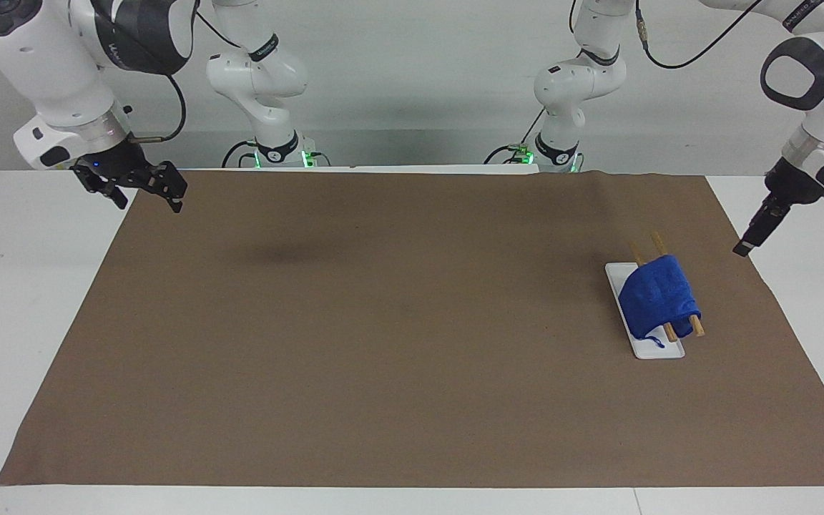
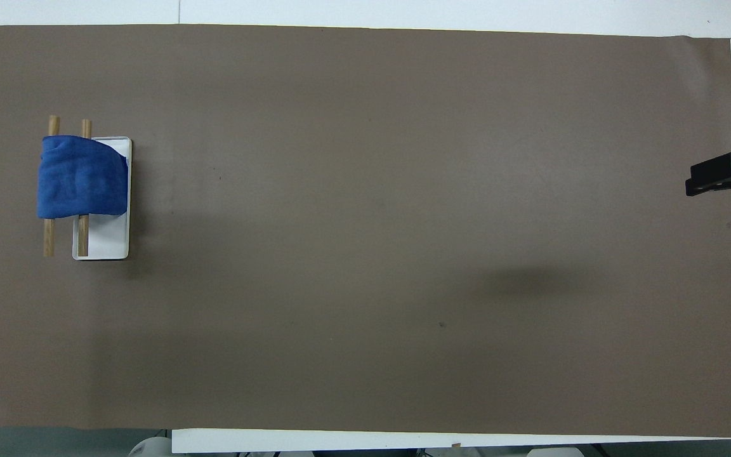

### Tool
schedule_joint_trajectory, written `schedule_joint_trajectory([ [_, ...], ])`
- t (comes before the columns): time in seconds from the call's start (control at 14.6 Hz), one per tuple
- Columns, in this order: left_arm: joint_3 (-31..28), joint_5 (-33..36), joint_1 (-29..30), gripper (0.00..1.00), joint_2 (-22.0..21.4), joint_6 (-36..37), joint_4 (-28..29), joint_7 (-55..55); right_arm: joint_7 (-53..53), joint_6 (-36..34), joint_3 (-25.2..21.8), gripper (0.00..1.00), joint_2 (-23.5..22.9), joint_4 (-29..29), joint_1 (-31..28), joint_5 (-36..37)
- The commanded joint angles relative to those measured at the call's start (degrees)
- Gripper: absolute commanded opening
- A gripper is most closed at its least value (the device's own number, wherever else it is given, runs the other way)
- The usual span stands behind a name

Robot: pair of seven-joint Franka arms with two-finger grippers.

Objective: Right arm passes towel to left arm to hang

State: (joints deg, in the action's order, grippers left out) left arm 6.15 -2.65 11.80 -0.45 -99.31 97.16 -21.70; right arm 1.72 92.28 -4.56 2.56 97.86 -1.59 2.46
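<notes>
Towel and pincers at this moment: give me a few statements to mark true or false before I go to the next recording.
1. The towel is draped over the two wooden rods. True.
2. The left pincer grips a corner of the towel. False: it is up in the air toward the left arm's end of the table, apart from the towel.
3. The right pincer holds nothing, over the right arm's end of the brown mat. True.
4. The towel lies flat on the mat. False: it hangs on the rods above the white tray.
</notes>
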Motion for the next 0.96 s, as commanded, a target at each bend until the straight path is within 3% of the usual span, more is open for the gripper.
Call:
schedule_joint_trajectory([
  [0.0,-0.3,1.4,-3.6,1.0,1.9,11.7,-7.2,10.2,-0.3,0.0,0.0,1.0,1.0,0.8,0.2,0.8],
  [0.21,-0.4,1.4,-7.1,1.0,1.6,19.0,-8.9,17.5,-0.3,0.0,0.0,1.0,1.0,0.8,0.2,0.8],
  [0.34,-0.9,1.2,-8.8,1.0,1.4,18.7,-7.8,17.8,-0.3,0.0,0.0,1.0,1.0,0.8,0.2,0.8],
  [0.48,-4.9,0.6,-13.5,1.0,1.5,19.0,-7.9,18.4,-0.3,0.0,0.0,1.0,1.0,0.8,0.2,0.8],
  [0.89,-5.3,0.1,-15.8,1.0,-1.5,18.4,-4.4,18.9,-0.3,0.0,0.0,1.0,1.0,0.8,0.2,0.8],
])
